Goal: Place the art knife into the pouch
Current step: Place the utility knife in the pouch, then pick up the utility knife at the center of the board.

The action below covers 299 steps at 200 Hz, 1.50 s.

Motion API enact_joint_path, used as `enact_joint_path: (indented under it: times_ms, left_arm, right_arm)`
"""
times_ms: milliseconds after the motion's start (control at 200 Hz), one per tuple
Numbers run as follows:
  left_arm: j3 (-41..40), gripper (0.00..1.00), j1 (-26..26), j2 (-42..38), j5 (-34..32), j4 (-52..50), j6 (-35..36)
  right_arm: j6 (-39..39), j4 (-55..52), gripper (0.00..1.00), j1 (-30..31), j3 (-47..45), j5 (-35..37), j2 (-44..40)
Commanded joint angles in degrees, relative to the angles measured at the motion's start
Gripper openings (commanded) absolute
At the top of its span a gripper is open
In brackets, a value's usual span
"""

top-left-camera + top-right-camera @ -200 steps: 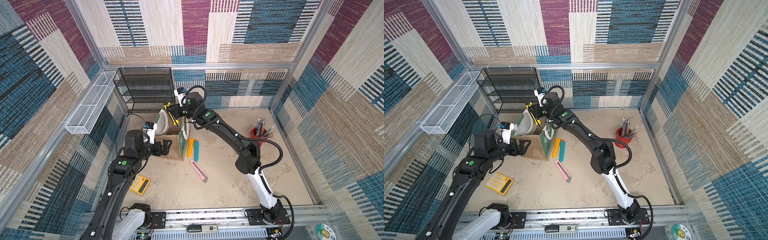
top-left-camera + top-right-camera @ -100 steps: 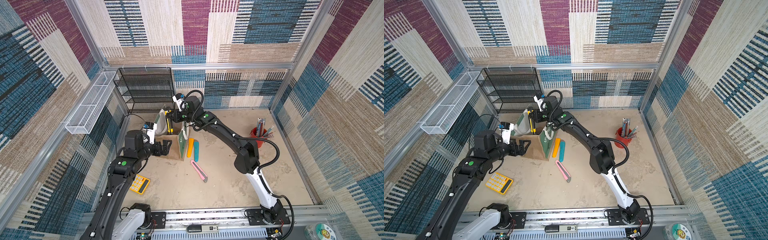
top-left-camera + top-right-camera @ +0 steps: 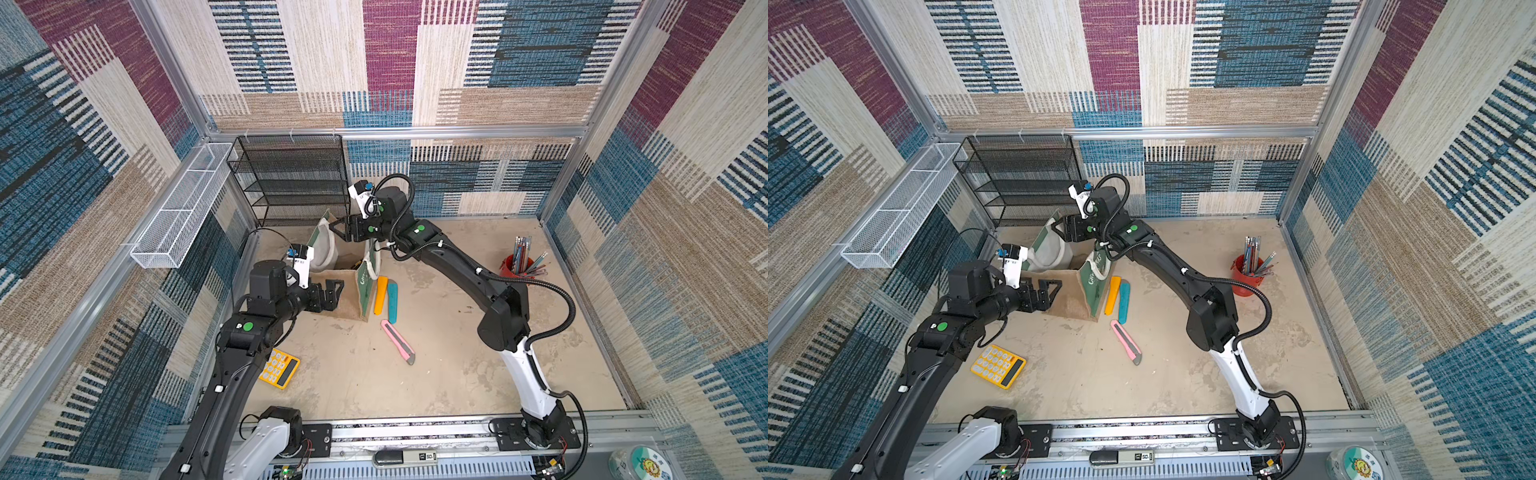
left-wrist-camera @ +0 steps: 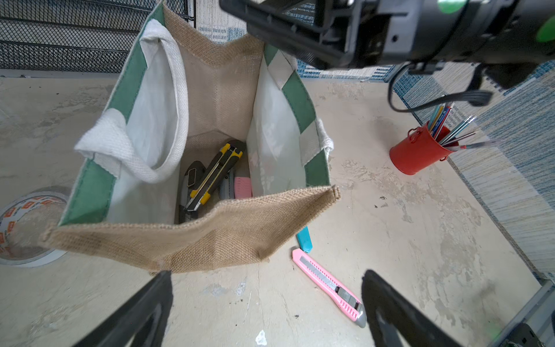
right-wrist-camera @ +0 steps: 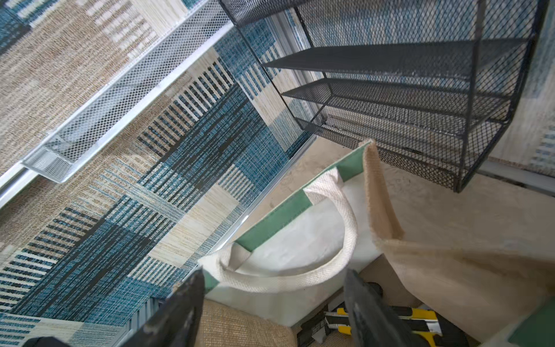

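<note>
Hovering over the open mouth of the pouch [image 3: 349, 291], the right end effector [image 3: 340, 230] has its jaws spread apart with nothing between them, as the right wrist view [image 5: 273, 279] confirms. The art knife [image 4: 214, 174], yellow and black, lies at the bottom of the pouch [image 4: 210, 240], resting across a dark cutter [image 4: 192, 177] and beside a pink one [image 4: 242, 187]; its yellow trim also shows past one finger [image 5: 369, 306] in the right wrist view [image 5: 417, 314]. The left end effector [image 3: 334, 293] sits just beside the pouch's near burlap side, jaws wide and empty [image 4: 267, 276]. The pouch stands upright on the desk [image 3: 457, 374], one white handle [image 4: 168, 90] drooping inside. Outside it lie an orange cutter [image 3: 380, 295] and a teal cutter [image 3: 392, 301] side by side, and a pink cutter [image 3: 398, 341] nearer the front. A yellow calculator [image 3: 279, 368] rests by the left arm, and a red pen cup [image 3: 515, 266] stands well apart, to the right.
</note>
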Motion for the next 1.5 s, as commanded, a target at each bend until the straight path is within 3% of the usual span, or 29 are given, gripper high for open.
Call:
enact_joint_path:
  times_ms: [0, 205, 536, 656, 821, 966, 1112, 1252, 1492]
  left_arm:
    - [-0.4, 0.99, 0.0, -0.4, 0.2, 1.9, -1.3]
    - [-0.7, 0.99, -0.3, -1.8, 1.8, 2.7, -1.7]
    - [-1.4, 0.99, -5.7, -2.6, 6.1, 4.3, -2.1]
    - [-0.3, 0.99, -7.0, -1.1, 7.5, 3.5, -2.0]
    - [0.5, 0.99, -7.4, 0.7, 14.4, 2.9, -3.6]
    - [1.2, 0.97, -7.7, 2.1, 14.5, 4.7, -6.2]
    - [6.1, 0.95, -8.8, 7.1, 19.6, 1.0, -11.3]
    - [3.2, 0.97, -17.8, 6.5, 7.6, 3.8, -13.1]
    - [-2.5, 0.96, -21.3, 6.8, 2.9, 5.5, -15.1]
  right_arm:
    - [-1.9, 0.7, 0.79, -0.1, -2.0, 3.6, -3.8]
    - [-3.0, 2.2, 0.85, -0.1, -12.3, 9.8, -14.0]
    - [4.3, 15.5, 0.93, -0.1, -51.0, 21.0, -39.4]
    - [6.7, 13.7, 0.95, -0.1, -60.0, 25.0, -47.1]
    - [9.6, 11.6, 0.96, -0.1, -72.1, 27.2, -56.0]
    - [12.1, 13.1, 1.00, -0.1, -82.0, 26.9, -63.2]
    - [10.3, 14.1, 1.00, -0.1, -87.5, 24.5, -65.1]
    - [9.2, 13.2, 1.00, -0.1, -88.9, 23.5, -63.1]
    - [6.8, 16.5, 0.96, -0.1, -92.1, 21.0, -58.9]
